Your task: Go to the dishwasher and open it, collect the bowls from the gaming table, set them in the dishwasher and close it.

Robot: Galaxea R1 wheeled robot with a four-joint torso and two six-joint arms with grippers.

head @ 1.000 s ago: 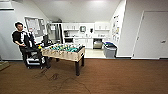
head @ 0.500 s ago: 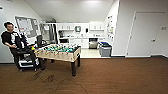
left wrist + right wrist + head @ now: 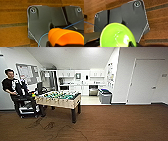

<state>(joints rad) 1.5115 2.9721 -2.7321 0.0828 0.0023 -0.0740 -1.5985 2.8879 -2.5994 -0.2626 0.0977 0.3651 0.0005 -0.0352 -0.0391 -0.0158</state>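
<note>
An orange bowl point(image 3: 65, 36) hangs above the brown carpet in the left wrist view, with my left gripper point(image 3: 53, 44) shut on its rim. In the right wrist view a lime-green bowl point(image 3: 116, 36) is held the same way, and a dark finger point(image 3: 131, 44) of my right gripper point(image 3: 132, 45) lies over its edge. The dishwasher point(image 3: 93, 90), a small steel-fronted unit, stands far ahead in the kitchen's white cabinet row; whether its door is open is too small to tell. The gaming table is in view.
A table-football table point(image 3: 60, 100) with a green field stands ahead on the left. Beside it a person point(image 3: 11, 88) stands at a black cart point(image 3: 25, 105). A grey bin point(image 3: 105, 95) stands at the kitchen entrance, a white door point(image 3: 147, 82) on the right, brown carpet point(image 3: 120, 122) between.
The whole head picture has shifted a little, so the camera has moved. The table-football table and the person are slightly further left. Both bowls stay held.
</note>
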